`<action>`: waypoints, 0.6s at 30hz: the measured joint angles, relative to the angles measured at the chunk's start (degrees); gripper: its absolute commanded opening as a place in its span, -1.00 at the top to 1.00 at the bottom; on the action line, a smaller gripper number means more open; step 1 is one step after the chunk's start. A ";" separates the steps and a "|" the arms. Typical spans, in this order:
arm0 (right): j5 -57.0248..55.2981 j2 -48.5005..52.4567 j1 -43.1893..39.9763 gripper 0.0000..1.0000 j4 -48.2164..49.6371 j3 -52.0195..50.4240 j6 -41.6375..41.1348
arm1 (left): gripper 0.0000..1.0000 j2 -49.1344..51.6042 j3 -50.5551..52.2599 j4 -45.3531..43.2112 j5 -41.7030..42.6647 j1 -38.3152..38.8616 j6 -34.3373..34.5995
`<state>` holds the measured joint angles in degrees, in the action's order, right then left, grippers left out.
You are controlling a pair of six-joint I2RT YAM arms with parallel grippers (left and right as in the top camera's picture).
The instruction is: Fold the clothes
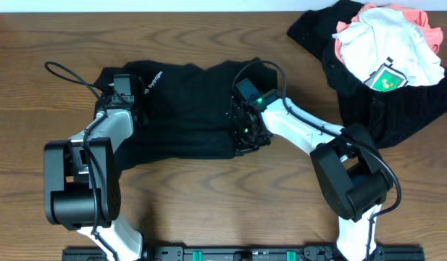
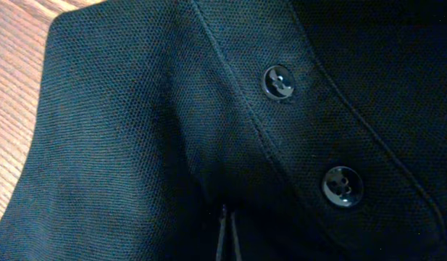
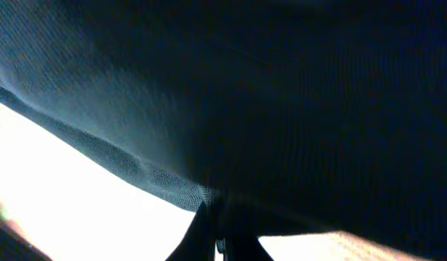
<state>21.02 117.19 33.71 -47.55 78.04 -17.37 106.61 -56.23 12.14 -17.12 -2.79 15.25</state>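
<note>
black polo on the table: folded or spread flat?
Partly folded. The black polo lies as a short band, fabric doubled beside its button placket; left hand and right hand each pinch an edge.

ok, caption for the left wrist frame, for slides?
Left wrist close-up: black polo placket, two buttons, wood table at the left edge.

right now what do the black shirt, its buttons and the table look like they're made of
Black polo shirt: matte knit, probably cotton piqué, judging by its fine pebbled weave. Buttons: likely dark plastic, glossy with small highlights. Table: wood or wood-look laminate, with brown streaked grain; I cannot tell which.
</note>
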 measured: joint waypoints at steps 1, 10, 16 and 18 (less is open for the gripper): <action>0.00 0.02 -0.09 0.97 -0.87 0.15 0.00 | 0.88 0.00 0.00 0.00 0.00 0.00 0.00; -2.75 0.26 -1.03 0.98 -16.35 6.47 1.49 | 0.89 0.00 0.00 0.04 0.00 0.00 0.00; -6.36 0.26 -1.03 0.98 -24.15 8.15 2.12 | 0.88 0.00 0.00 0.09 0.00 0.00 0.00; -6.69 0.28 -1.03 0.98 -25.92 8.15 2.16 | 0.88 0.00 0.00 0.09 0.00 0.00 0.00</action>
<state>14.33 117.47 32.69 -73.47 86.19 -15.20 106.61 -56.23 12.23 -17.12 -2.79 15.25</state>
